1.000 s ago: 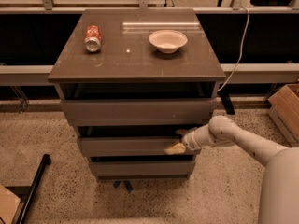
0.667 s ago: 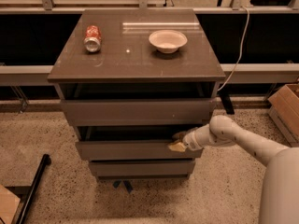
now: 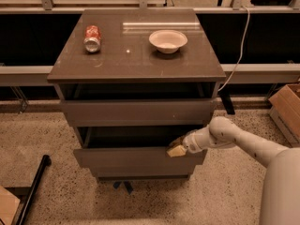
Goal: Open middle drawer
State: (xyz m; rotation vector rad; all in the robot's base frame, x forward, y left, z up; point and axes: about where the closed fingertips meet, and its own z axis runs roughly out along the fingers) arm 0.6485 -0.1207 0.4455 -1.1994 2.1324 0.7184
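Observation:
The grey-brown cabinet (image 3: 136, 64) has three drawers. The middle drawer (image 3: 126, 157) stands pulled out a little, with a dark gap showing above its flat front panel. My gripper (image 3: 176, 149) is at the top right edge of that front panel, hooked on its upper rim, with the white arm (image 3: 234, 139) reaching in from the right. The top drawer (image 3: 136, 111) sits above it, and the lowest drawer (image 3: 140, 175) sits mostly hidden under the middle one.
A red soda can (image 3: 92, 38) lies on its side and a white bowl (image 3: 168, 41) stands on the cabinet top. A cardboard box (image 3: 287, 109) is on the floor at right. A black pole (image 3: 33, 191) lies at lower left. A white cable (image 3: 236, 55) hangs behind the cabinet.
The middle drawer has slid out toward the camera, and the gripper has stayed in about the same place.

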